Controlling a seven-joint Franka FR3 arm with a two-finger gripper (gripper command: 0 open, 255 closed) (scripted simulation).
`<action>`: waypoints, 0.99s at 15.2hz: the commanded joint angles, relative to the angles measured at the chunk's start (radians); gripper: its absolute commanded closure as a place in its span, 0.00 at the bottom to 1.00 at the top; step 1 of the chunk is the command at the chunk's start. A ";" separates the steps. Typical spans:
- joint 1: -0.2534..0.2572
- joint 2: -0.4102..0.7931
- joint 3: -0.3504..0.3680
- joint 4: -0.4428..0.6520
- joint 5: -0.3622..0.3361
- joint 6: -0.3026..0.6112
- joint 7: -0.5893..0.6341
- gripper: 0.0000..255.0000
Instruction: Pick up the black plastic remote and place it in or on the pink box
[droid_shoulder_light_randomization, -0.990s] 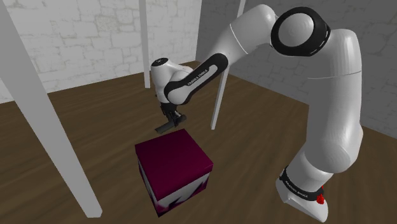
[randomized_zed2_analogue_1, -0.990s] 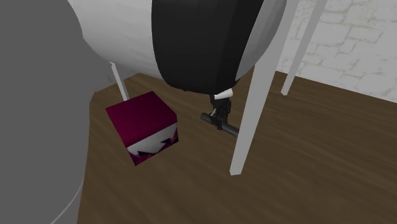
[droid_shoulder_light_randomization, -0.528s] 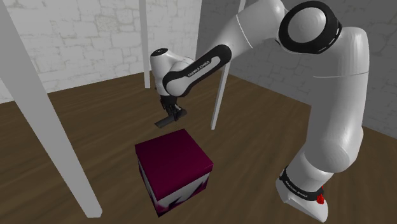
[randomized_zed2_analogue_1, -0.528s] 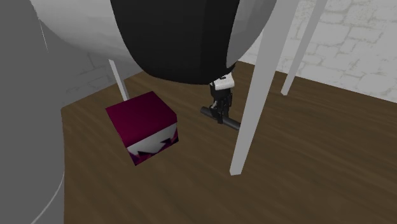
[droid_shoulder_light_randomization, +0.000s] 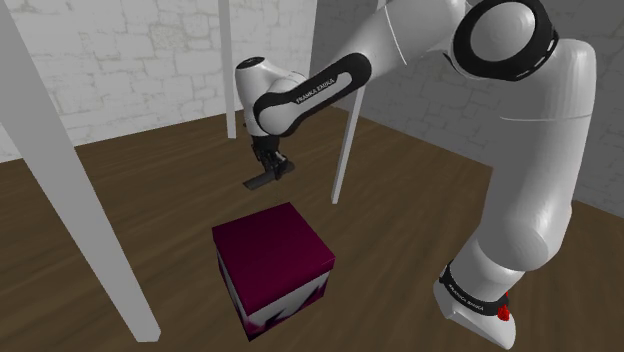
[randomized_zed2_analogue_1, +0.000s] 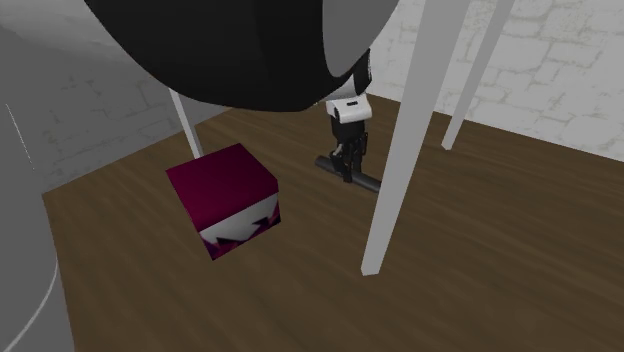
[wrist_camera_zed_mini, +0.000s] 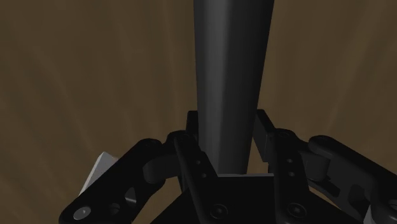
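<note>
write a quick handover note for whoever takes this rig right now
Gripper: shut on the black remote, fingers clasping it near its middle, as the wrist view shows.
Remote: held clear of the wooden floor, roughly level, off to one side of the box rather than over it.
Pink box: dark pink, on the floor, nothing on its top.
Done: remote grasped and off the floor.
Left: carry it over the box, lower it onto the top, open the fingers, back away.
</note>
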 joint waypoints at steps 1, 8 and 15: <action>-0.002 -0.016 0.005 0.007 0.011 -0.020 -0.009 1.00; -0.009 -0.063 0.017 0.040 0.044 -0.092 -0.042 1.00; -0.013 -0.101 0.026 0.084 0.071 -0.167 -0.072 1.00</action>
